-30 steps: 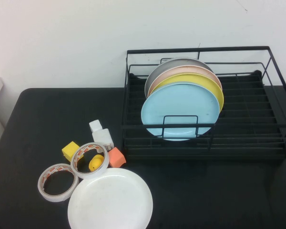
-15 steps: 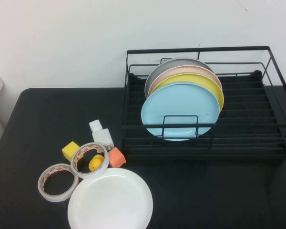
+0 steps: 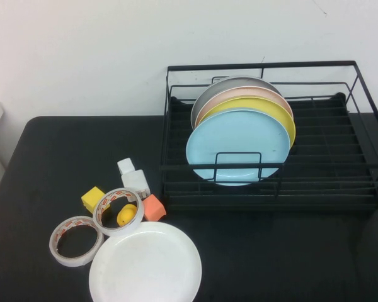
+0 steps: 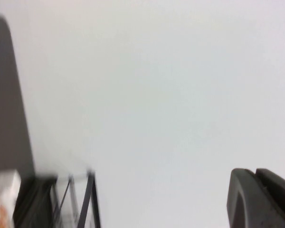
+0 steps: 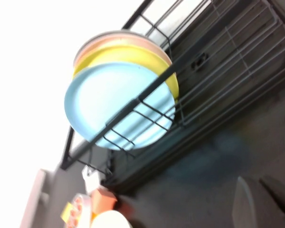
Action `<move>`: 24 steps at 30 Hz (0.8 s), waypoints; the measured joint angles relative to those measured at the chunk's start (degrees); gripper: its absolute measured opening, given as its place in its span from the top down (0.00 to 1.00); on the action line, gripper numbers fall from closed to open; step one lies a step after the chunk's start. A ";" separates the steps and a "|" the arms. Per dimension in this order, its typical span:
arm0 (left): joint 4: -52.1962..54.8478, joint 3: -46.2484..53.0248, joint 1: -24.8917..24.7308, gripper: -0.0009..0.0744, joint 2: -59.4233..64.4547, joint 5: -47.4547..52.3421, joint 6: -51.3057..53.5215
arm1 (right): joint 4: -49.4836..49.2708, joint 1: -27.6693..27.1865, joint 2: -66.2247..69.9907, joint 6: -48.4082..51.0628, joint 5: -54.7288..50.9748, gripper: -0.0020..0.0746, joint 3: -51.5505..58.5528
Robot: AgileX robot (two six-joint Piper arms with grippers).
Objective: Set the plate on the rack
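White plate (image 3: 145,265) lies flat on the desk (image 3: 271,251) at 7 o'clock from the rack (image 3: 271,135), touching a tape roll (image 3: 76,240). Rack holds light blue plate (image 3: 238,146) and yellow plate (image 3: 274,112) upright. Left gripper (image 4: 261,199) clenched, empty, facing wall. Right gripper (image 5: 266,202) clenched, empty, above desk near rack's front.

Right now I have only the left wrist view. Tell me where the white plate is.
Observer: The white plate lies flat at the table's near edge, in front of the rack's left corner.
Operator: Report the rack's contents.
Observer: Four plates stand on edge in its left half, blue plate frontmost.
Operator: Locate the grippers.
Observer: Right gripper shut, above the table before the rack; left gripper shut, facing the wall.
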State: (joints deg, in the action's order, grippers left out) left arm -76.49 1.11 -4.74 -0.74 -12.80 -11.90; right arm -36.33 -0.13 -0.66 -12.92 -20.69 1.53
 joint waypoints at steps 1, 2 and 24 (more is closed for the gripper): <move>0.00 0.00 0.00 0.99 0.00 -1.19 0.00 | 0.00 0.00 0.00 1.03 -0.33 0.98 0.00; 0.48 0.00 0.00 0.99 0.00 -2.92 0.00 | 0.00 0.00 0.00 2.25 -0.75 0.98 0.00; 43.32 -41.47 0.00 0.99 45.28 47.44 31.48 | -0.09 0.00 0.00 6.89 -1.04 0.98 0.00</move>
State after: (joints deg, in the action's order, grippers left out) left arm -33.17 -40.36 -4.74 44.54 34.64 19.58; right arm -36.42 -0.13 -0.66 -6.03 -21.73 1.53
